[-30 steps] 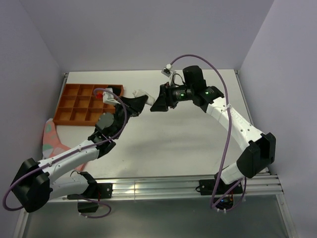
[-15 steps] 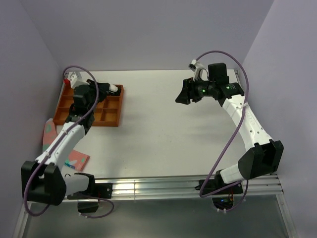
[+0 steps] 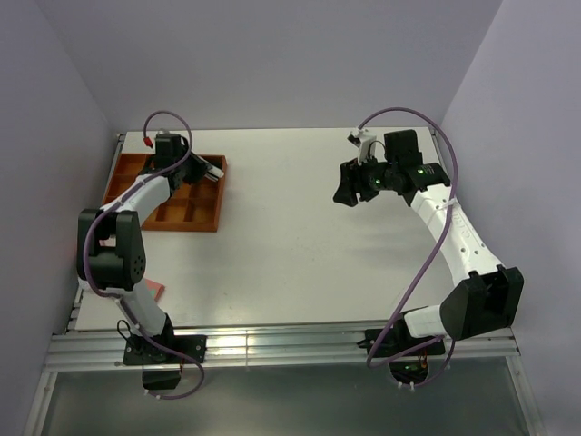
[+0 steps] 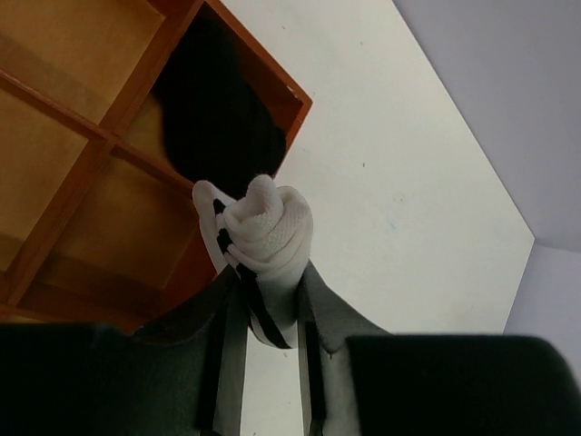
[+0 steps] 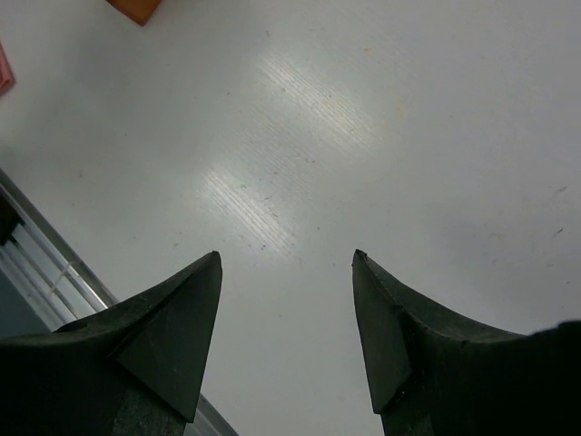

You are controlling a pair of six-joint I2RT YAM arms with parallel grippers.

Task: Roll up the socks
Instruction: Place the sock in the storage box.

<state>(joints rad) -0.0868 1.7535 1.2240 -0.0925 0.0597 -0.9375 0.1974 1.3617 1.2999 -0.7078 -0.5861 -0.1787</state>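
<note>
Holding the sock roll (image 4: 268, 227) in the left gripper (image 4: 268, 283), jaws clamped on it, white fabric with black stripes outermost. Roll sits over the far right corner compartment of the orange tray (image 4: 82, 123), at the counter's (image 3: 290, 245) left side. Dark mass (image 4: 218, 118) in that compartment, can't tell if fabric or shadow. Right gripper (image 5: 284, 263) is spread wide with nothing between the fingers, hovering over the counter well apart from the tray.

rolled socks (image 4: 269, 229): soft ribbed knit cloth
tray (image 4: 109, 218): smooth, matt orange, wooden-looking
table (image 5: 300, 118): smooth white, faintly glossy, fine scratches
right gripper (image 5: 286, 259): matt black plastic
</note>
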